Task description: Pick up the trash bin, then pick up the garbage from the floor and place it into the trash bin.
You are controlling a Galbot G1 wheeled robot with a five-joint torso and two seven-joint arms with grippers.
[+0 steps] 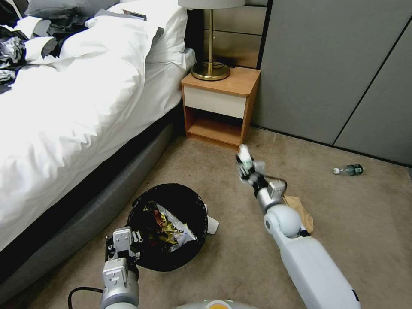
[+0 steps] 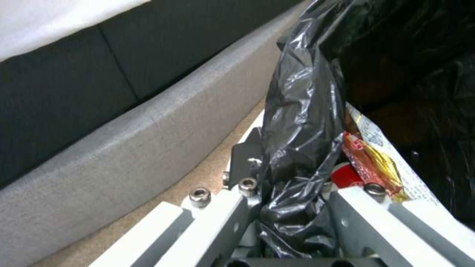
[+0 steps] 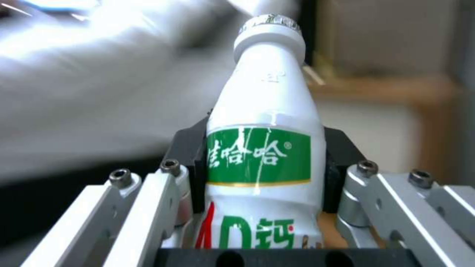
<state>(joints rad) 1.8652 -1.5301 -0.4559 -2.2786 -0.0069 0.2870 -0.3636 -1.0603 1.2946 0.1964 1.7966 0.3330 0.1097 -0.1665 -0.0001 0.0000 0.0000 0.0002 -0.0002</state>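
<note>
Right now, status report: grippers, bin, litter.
Left gripper clamped on trash bin rim. Right gripper holds white bottle, raised. Small bottle, brown paper bag on floor.

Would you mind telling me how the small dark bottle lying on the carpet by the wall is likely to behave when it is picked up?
The small dark bottle lies on its side, so a nudge would probably roll it. It looks like light plastic, likely easy to lift. Its rounded body may slip between jaws unless gripped squarely.

Bed (image 3: pixel 99 74) blurred behind the bottle (image 3: pixel 259 148).
</note>
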